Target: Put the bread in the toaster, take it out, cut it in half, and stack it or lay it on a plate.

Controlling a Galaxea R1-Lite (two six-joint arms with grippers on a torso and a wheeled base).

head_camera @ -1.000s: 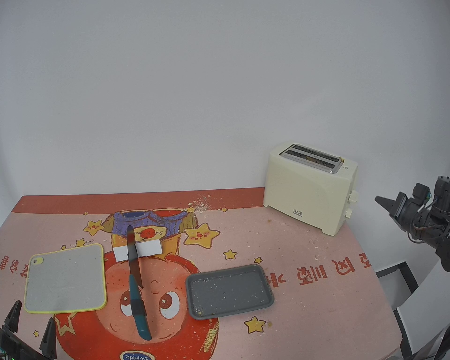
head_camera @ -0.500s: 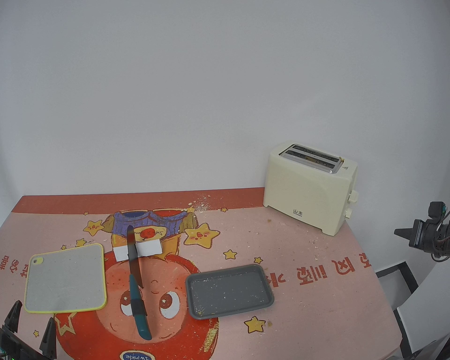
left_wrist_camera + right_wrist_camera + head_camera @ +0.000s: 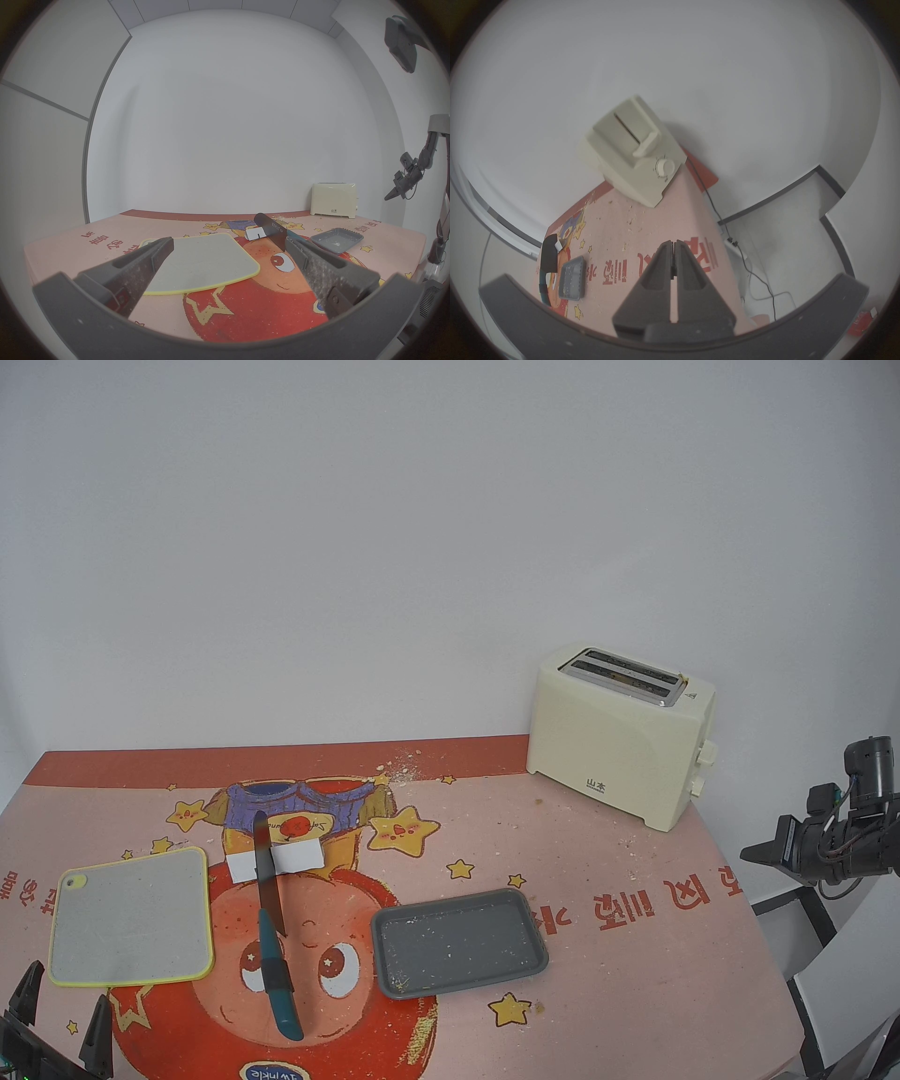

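Note:
The cream toaster (image 3: 619, 735) stands at the table's back right corner, and I cannot see into its two top slots. Its side lever (image 3: 647, 143) sits at the lower end of its track, just above the dial (image 3: 664, 166). My right gripper (image 3: 753, 852) is shut on nothing and hangs off the table's right edge, below and in front of the toaster's lever side. It is also shut in the right wrist view (image 3: 674, 244). My left gripper (image 3: 61, 1007) is open at the front left corner, near the cutting board (image 3: 131, 916). Its fingers (image 3: 140, 267) hold nothing.
A grey tray (image 3: 459, 941) with crumbs lies mid-table. A teal-handled knife (image 3: 272, 932) lies left of it, its blade propped on a small white block (image 3: 291, 857). A power cord (image 3: 712, 206) runs down behind the table's right edge.
My right gripper dropped from level with the toaster's lever to a lower spot off the table's right edge. The left arm and the table's things stayed put.

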